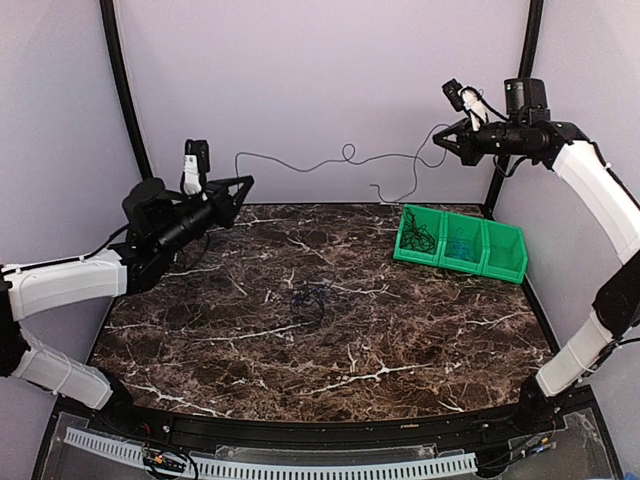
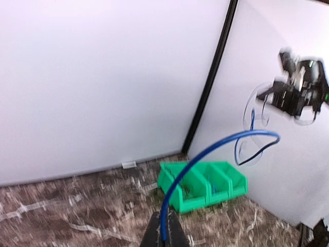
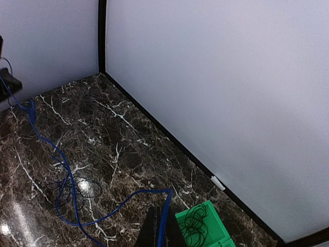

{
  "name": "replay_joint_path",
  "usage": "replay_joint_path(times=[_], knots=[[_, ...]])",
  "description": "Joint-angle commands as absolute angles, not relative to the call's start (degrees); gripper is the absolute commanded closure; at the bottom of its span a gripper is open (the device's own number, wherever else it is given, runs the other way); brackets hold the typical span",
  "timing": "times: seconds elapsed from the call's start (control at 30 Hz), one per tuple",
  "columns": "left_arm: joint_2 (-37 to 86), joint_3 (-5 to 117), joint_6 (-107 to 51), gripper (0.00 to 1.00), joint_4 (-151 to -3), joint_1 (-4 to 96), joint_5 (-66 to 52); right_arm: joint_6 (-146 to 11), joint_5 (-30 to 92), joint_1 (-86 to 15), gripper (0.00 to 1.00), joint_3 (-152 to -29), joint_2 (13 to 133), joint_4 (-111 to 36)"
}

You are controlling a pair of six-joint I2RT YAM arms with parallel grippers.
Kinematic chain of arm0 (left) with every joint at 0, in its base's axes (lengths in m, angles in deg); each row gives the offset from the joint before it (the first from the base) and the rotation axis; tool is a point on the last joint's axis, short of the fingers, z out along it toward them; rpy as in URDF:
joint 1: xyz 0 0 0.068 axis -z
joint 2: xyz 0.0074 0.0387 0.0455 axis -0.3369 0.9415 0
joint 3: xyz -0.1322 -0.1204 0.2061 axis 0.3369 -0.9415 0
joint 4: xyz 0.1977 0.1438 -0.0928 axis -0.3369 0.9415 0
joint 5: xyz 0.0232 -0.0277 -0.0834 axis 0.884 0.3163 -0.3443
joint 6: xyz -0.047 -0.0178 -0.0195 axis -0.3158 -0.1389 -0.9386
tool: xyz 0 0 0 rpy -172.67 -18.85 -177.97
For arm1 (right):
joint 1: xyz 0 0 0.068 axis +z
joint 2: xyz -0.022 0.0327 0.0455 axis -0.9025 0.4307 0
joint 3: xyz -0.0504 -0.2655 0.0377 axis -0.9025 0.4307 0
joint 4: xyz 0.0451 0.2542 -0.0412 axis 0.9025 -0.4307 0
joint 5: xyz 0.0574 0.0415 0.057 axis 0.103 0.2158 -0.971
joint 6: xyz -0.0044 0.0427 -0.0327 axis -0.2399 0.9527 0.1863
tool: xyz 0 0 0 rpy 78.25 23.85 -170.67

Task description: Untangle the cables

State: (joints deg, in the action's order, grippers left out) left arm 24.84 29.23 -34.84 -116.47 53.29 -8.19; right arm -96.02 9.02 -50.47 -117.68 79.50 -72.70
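Blue cable (image 2: pixel 205 152) — thin, light, limp, likely slippery — is clamped by left gripper (image 2: pixel 164 232) and right gripper (image 3: pixel 162 229); hold near one end and well in from the other.

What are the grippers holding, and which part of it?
One blue cable: left gripper and right gripper pinch it near one end and well in from the other, the span hanging between.

We see bright, even, soft light and faint shadows; the left wrist view is blurred throughout, and glare whitens the bench (image 3: pixel 6 226) in the right wrist view's lower-left corner
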Motion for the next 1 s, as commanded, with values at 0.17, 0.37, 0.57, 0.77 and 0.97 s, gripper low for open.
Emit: replay_joint_path(times=[0.17, 0.37, 0.57, 0.77, 0.97], knots=[[7.50, 41.99, -16.66, 1.00, -94.83, 51.69, 16.17, -90.49, 14.94, -57.23, 1.00, -102.55, 78.20, -59.09], [2.15, 43.24, -8.61, 1.00, -90.70, 51.57, 27.21, -90.19, 17.13, -58.12, 1.00, -98.80, 78.70, -57.17], [-0.35, 42.79, -4.25, 1.00, -90.78, 51.50, 32.44, -89.08, 19.58, -59.30, 1.00, -97.26, 80.02, -56.39], [1.48, 47.27, -4.40, 1.00, -83.71, 51.50, 28.34, -88.72, 18.06, -60.30, 0.71, -98.74, 83.33, -59.52], [6.07, 50.03, -9.79, 1.00, -76.78, 51.50, 17.14, -90.73, 6.48, -60.36, 0.61, -99.78, 83.35, -61.85]])
